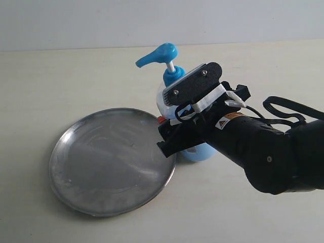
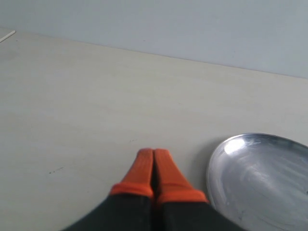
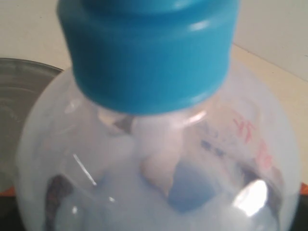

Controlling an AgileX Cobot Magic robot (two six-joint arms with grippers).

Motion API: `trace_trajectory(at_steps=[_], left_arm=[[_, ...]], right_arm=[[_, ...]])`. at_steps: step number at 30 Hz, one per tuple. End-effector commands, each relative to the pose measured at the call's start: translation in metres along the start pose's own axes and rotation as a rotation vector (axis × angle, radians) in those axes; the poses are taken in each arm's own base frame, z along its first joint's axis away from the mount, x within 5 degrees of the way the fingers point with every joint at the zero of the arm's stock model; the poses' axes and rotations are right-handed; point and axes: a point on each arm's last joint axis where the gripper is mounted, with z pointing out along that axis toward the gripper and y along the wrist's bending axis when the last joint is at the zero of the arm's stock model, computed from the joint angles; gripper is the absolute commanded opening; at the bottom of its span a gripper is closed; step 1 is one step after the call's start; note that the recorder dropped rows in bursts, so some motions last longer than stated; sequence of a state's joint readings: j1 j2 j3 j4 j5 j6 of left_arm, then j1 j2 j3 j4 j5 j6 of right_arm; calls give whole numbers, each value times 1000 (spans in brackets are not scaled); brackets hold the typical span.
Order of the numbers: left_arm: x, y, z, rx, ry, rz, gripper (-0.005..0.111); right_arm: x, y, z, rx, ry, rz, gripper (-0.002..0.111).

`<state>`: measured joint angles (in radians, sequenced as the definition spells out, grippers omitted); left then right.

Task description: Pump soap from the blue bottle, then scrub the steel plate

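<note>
Right hand gripping the soap bottle beside the plate

The right hand (image 1: 169,124) is clasping the blue bottle (image 1: 169,71), standing upright on the bench (image 1: 61,81) just beside the steel plate (image 1: 101,167); the left hand (image 2: 153,159) is hovering pinched closed, holding nothing.

Right claw (image 1: 169,132) hides blue bottle's (image 1: 169,63) body; steel plate (image 2: 260,178) cropped.
</note>
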<state>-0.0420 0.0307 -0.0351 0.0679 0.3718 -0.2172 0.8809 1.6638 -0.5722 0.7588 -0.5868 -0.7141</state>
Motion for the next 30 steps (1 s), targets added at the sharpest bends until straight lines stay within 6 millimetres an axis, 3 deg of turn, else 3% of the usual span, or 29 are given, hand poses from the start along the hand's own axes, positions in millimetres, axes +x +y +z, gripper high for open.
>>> trace_trajectory(at_steps=[1,21,30], left_arm=[[-27,-4,-2,5,-8,11,1],[-155,-52,13,240,-18,69,1],[-183,-65,20,275,-37,73,1]], right_arm=[[-4,1,0,4,-27,-22,0],[-4,1,0,4,-27,-22,0],[-3,0,0,7,-24,-16,0]])
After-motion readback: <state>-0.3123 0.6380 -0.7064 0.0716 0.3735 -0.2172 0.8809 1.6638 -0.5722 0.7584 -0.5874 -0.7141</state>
